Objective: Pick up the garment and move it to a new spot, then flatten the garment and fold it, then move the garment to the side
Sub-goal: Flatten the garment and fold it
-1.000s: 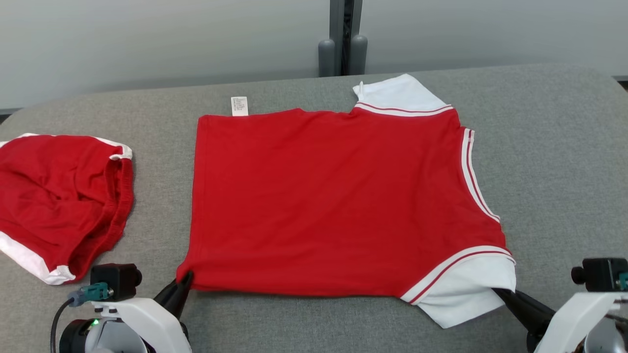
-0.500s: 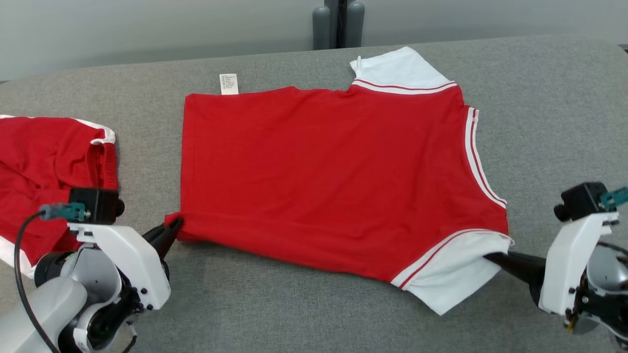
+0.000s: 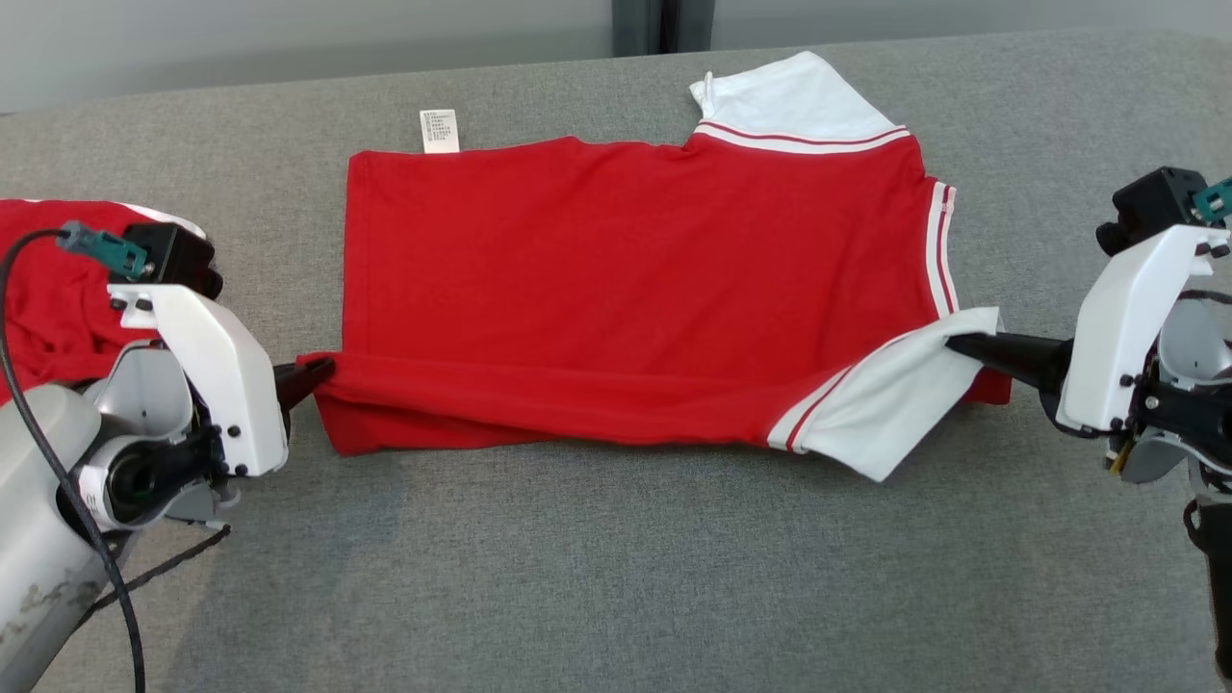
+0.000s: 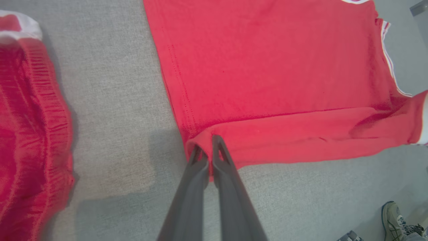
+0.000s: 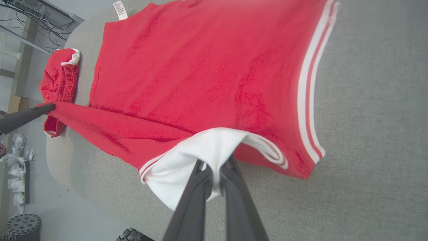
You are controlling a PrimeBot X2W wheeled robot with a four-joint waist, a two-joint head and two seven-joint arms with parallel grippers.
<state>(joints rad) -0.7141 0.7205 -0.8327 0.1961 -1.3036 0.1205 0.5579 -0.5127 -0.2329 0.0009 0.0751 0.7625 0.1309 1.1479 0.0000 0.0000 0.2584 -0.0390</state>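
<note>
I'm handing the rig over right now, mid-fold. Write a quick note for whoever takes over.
Left pincer: shut on the near hem corner of the red shirt.
Right pincer: shut on the shirt's near white sleeve.
Things: the shirt is spread on the grey table, its near edge lifted and turned partway over the body. The red shorts lie at the robot's left, apart from it.
Done: shirt placed and flattened; first fold begun.
Left: probably lay the held edge down towards the far side, release, finish folding, move the shirt aside.

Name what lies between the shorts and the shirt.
A bare strip of grey surface separates the shorts from the shirt, as the left wrist view shows.
</note>
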